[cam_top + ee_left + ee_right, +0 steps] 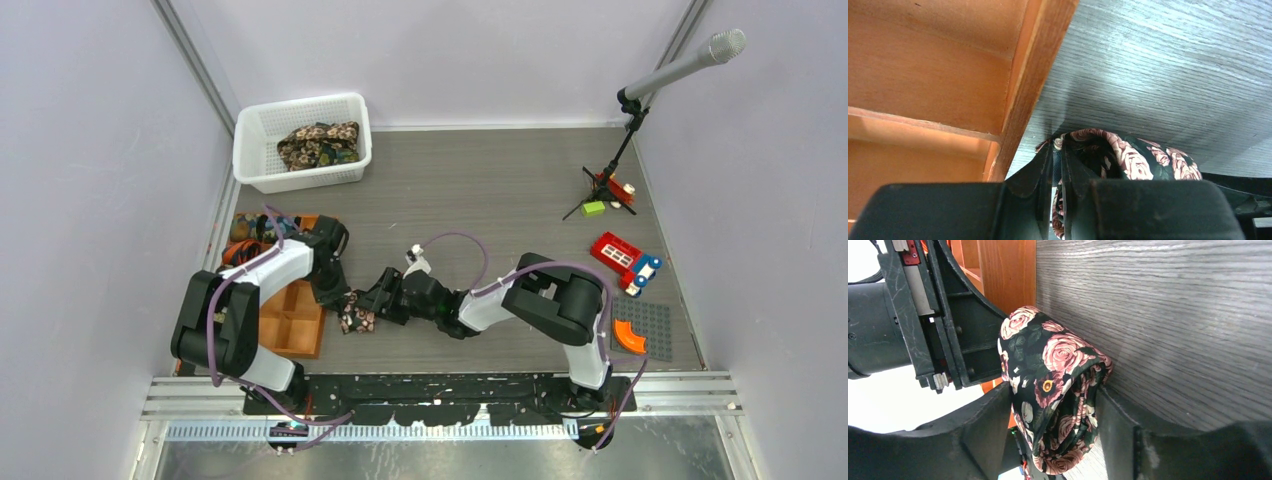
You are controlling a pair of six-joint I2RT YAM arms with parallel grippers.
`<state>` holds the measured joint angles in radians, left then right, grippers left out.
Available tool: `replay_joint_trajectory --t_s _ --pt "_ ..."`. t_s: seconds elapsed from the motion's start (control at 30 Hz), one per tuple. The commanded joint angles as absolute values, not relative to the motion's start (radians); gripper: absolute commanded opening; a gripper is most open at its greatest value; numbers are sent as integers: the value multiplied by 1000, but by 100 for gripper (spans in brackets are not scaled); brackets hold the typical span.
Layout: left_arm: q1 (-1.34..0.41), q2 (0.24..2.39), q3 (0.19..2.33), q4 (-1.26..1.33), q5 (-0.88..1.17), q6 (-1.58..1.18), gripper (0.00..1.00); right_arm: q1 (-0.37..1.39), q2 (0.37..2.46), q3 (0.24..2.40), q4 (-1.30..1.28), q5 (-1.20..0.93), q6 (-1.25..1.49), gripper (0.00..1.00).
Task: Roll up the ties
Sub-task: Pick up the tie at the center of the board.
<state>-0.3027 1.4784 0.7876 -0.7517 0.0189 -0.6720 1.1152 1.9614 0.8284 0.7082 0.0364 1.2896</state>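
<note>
Top external is showing both arms meeting over the black floral tie (357, 318), which is sitting as a loose bundle on the bench (480, 190) just beside the orange tray (290, 325). The left claw (1057, 152) is pinching a fold of its fabric between nearly closed jaws, while the right claw (1053, 400) is gripping the bundle across its sides. This tie is still looking loose and is probably heading for the tray. At the tray's far end, dark bundles (245, 238) may be finished rolls, though that corner is too cluttered to tell. More ties (318, 145) are lying bunched in the white basket (255, 150), so much of the work is looking undone.
</note>
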Motion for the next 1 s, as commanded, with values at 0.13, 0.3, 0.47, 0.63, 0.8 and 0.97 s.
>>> replay_joint_trajectory --t_s 0.13,0.3,0.47,0.63,0.8,0.97 --pt "-310 1463 761 -710 79 -704 12 1120 2006 818 640 49 1275 45" --pt "-309 1377 787 -764 44 -707 22 1118 1988 806 632 59 1266 41" --pt "-308 1231 809 -830 8 -734 47 1113 1983 799 626 63 1267 39" --pt "-308 1107 744 -726 54 -696 72 1106 1988 801 629 51 1263 38" --pt "-308 1171 713 -612 189 -561 83 1091 1972 799 601 41 1231 38" --pt "-308 1264 733 -561 221 -567 83 1075 1972 801 601 15 1208 38"
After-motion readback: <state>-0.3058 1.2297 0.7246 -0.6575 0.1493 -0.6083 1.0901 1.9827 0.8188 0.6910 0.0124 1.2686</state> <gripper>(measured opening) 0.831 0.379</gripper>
